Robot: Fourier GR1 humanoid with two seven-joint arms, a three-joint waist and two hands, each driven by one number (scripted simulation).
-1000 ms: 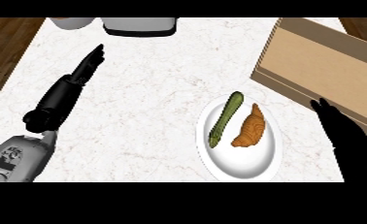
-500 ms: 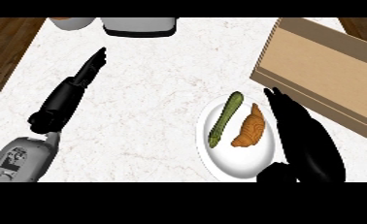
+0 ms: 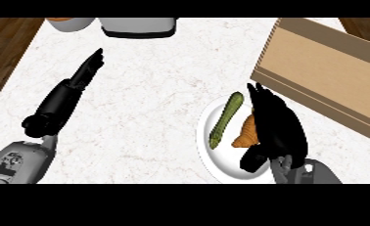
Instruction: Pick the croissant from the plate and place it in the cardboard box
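Croissant point(image 3: 244, 134) on plate point(image 3: 222, 164) (box point(image 3: 318, 68) right)

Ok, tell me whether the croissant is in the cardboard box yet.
No, the croissant lies on the plate, beside the right hand, outside the cardboard box.

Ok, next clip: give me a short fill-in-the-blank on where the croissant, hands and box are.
On the white plate, the croissant lies beside a long ____ vegetable.
The right hand is over the plate, on the croissant's ____ side.
The left hand, fingers straight, shows at the view's left, holding ____.
The croissant is not yet inside the ____ box.
Missing words: green; right; nothing; cardboard.
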